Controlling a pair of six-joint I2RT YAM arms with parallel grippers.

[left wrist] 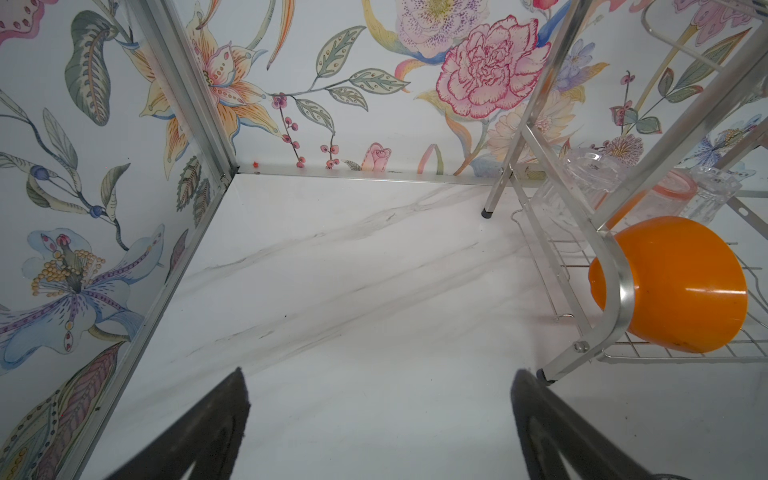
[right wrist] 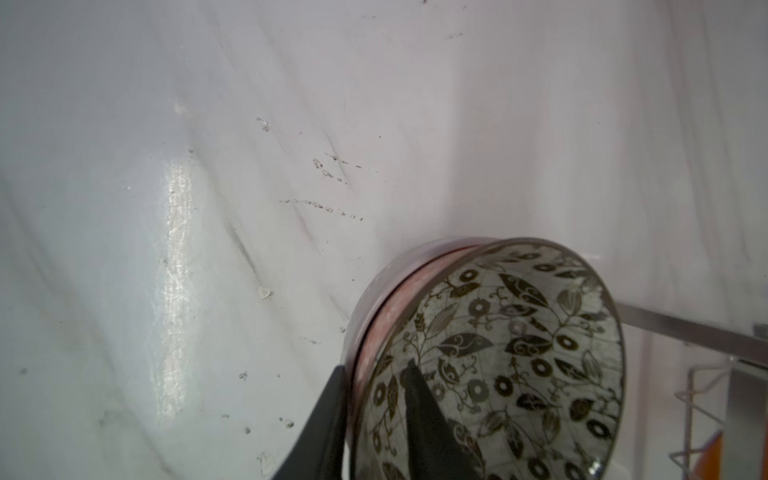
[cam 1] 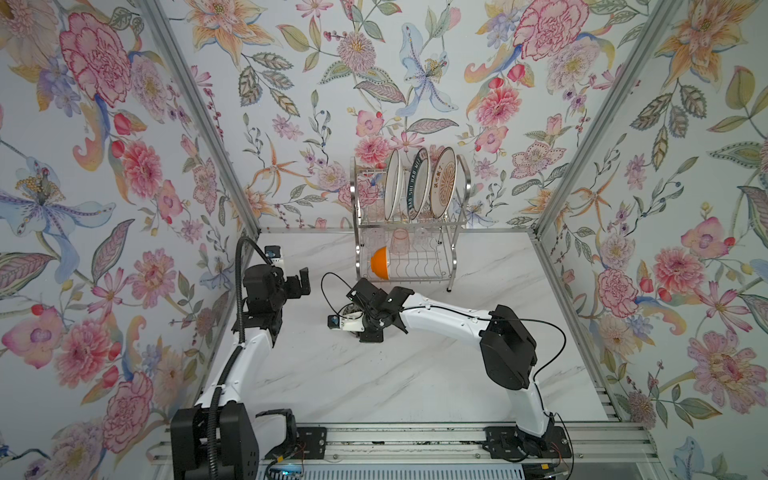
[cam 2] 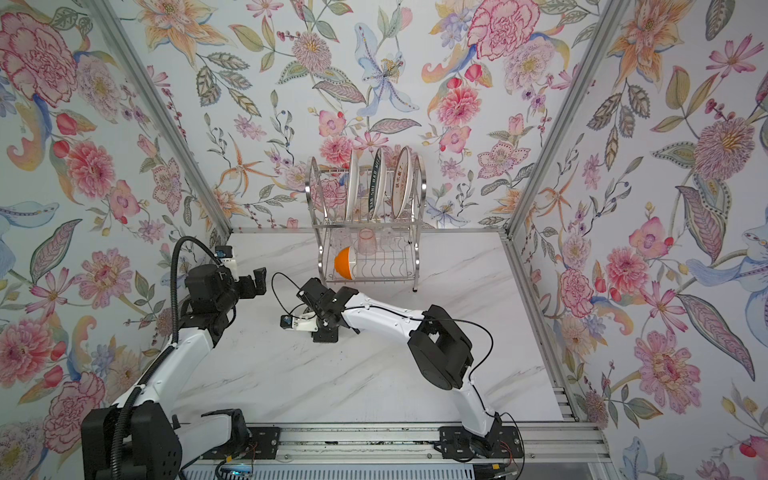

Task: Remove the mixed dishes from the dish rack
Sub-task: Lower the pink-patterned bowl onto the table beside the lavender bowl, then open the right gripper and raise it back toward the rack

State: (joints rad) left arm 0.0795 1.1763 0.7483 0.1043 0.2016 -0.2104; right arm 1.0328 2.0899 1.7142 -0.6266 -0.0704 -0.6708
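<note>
The dish rack [cam 1: 454, 232] stands at the back of the table. On its upper shelf stand a white plate [cam 1: 392, 185], a teal-lettered plate [cam 1: 417, 185] and an orange sunburst plate [cam 1: 442, 183]. Below them are a pink glass [cam 1: 400, 241] between two clear glasses [cam 1: 374, 239] and an orange bowl [left wrist: 681, 286] on its side. In front of the rack the leaf-patterned bowl [right wrist: 511, 353] sits nested in the lilac bowl [right wrist: 374, 286]. My right gripper [right wrist: 374, 365] straddles their rims, one finger outside and one inside, slightly apart from the rim. My left gripper [left wrist: 380, 374] hangs open and empty, left of the rack.
Flowered walls with metal corner posts [cam 1: 199, 116] close in the white marble table [cam 1: 374, 382] on three sides. A rack foot [left wrist: 544, 376] stands close to my left gripper's fingertip. The right arm's cable [cam 1: 332, 282] loops above the nested bowls.
</note>
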